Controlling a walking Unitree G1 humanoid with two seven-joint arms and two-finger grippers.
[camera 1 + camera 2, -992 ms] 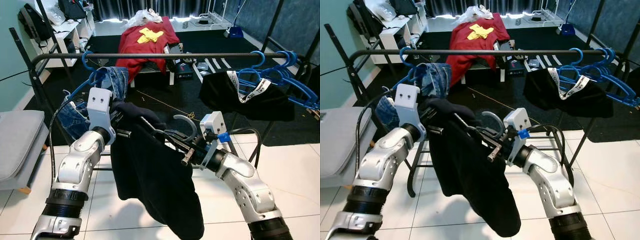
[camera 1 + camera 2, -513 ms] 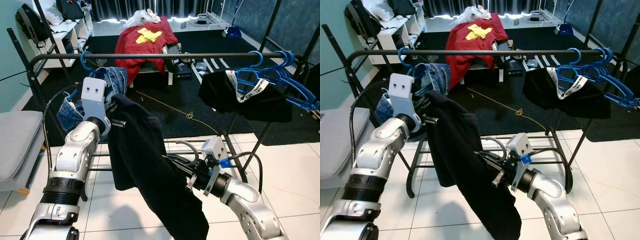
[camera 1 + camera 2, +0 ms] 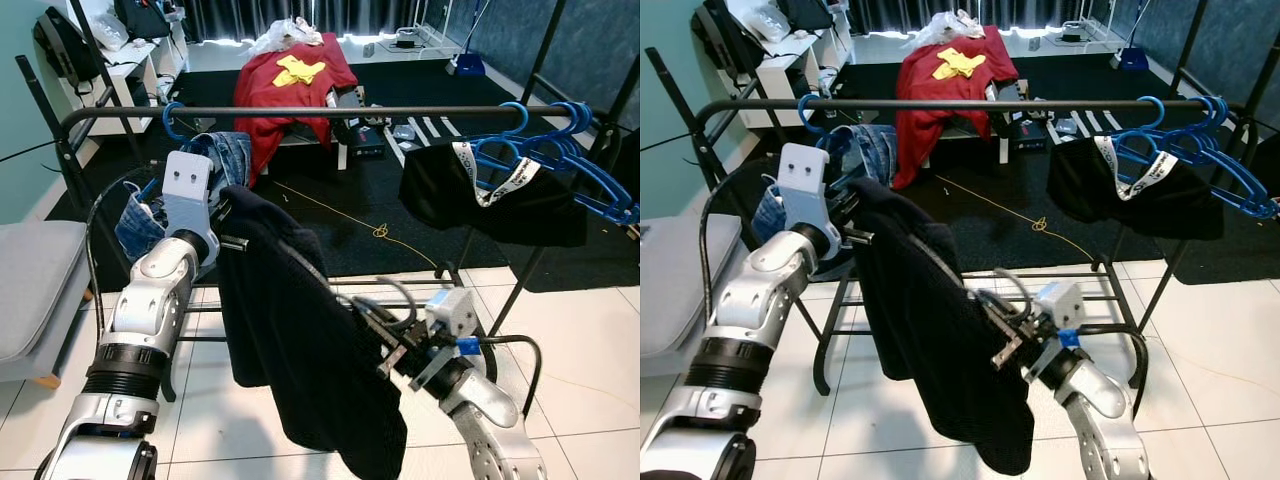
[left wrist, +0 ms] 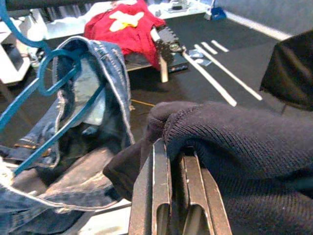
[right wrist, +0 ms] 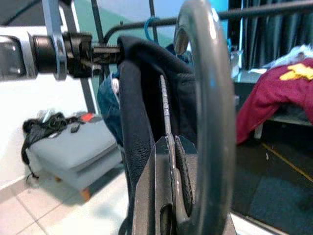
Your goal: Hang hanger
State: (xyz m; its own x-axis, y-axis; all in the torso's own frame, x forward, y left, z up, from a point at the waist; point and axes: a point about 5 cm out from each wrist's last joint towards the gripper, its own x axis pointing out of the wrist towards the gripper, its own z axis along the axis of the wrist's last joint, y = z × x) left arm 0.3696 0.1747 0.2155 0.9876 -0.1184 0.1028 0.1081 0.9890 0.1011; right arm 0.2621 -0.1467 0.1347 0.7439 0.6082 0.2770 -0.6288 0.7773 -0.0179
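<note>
Hanger (image 3: 390, 292) clamped in right claw (image 3: 372, 325), hook curling up, dark jacket (image 3: 300, 340) draped over it. Rail (image 3: 330, 112) sits well above and ahead. Left claw (image 3: 232, 222) pinching jacket's shoulder, higher, nearer rail.

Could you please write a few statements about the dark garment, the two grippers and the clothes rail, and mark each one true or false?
1. The left gripper is shut on a fold of the dark garment. True.
2. The grey hanger hook is already over the clothes rail. False: it sits low at the right gripper, well below the rail.
3. Blue hangers are bunched at the right end of the rail. True.
4. The denim garment lies on the floor. False: it hangs from a blue hanger at the rail's left end.
5. The red garment hangs on the rail. False: it lies spread on furniture behind the rail.
</note>
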